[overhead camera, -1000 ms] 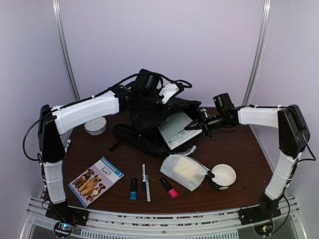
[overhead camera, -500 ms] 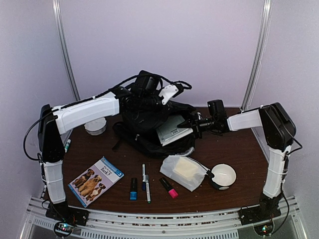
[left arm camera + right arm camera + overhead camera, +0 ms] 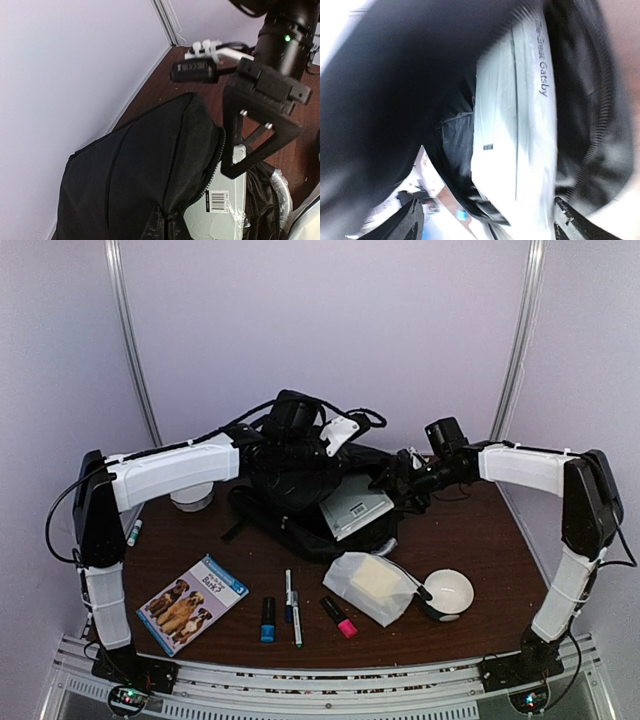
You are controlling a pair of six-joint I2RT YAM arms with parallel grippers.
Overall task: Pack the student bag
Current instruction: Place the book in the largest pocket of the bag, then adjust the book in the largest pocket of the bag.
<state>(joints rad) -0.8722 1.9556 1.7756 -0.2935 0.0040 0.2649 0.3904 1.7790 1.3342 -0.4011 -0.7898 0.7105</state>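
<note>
Student bag [image 3: 290, 495] sits upper centre on the table [image 3: 480, 540], left gripper [image 3: 298, 445] pinched shut on its raised top, right gripper [image 3: 397, 480] spread wide, empty, at the mouth by one pale book [image 3: 357, 508]. Open wood at right edge; lower frame: one dog book [image 3: 192, 602], one pouch [image 3: 368, 585], one bowl [image 3: 447, 592].

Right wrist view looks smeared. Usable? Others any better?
Right wrist: heavy blur over the bag and book, though the spine title still reads. Left wrist: sharp on zipper and barcode, wall washed pale. Top: evenly lit, no glare, a bit soft.
</note>
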